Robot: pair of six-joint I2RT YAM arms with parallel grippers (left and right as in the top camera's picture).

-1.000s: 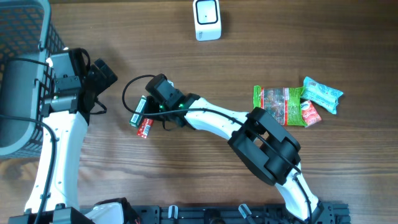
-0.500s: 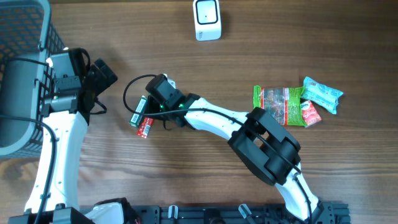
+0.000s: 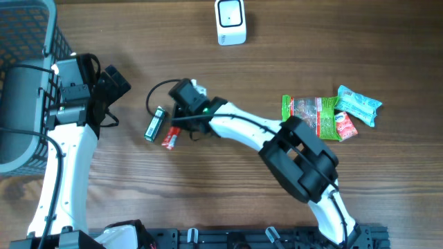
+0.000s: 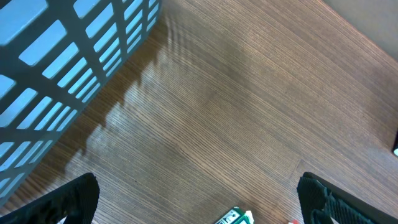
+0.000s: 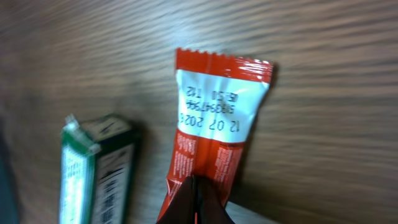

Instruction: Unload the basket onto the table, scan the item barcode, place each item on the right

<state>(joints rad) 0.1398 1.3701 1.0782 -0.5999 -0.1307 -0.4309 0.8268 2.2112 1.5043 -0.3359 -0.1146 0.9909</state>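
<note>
- The right hand [image 5: 194,200] is clenched on the lower end of the red packet [image 5: 214,118], centre-left in the overhead view. The grasp is made; I cannot tell whether the packet is clear of the table [image 5: 323,74].
- The packet's long axis runs up the wrist frame, crimped free end uppermost, date print facing the camera. Overhead it slants from lower left to upper right.
- A green box [image 5: 99,168] lies just beside it, to the left.
- The left hand [image 3: 114,81] is released and empty, near the basket [image 3: 28,28].
- The scanner [image 3: 230,22] sits top centre, well apart. By my judgement, carrying the packet there and presenting its barcode are left.

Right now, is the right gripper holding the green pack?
No, the right gripper is shut on the end of the red packet, while the green pack lies apart beside it on the table.
</note>
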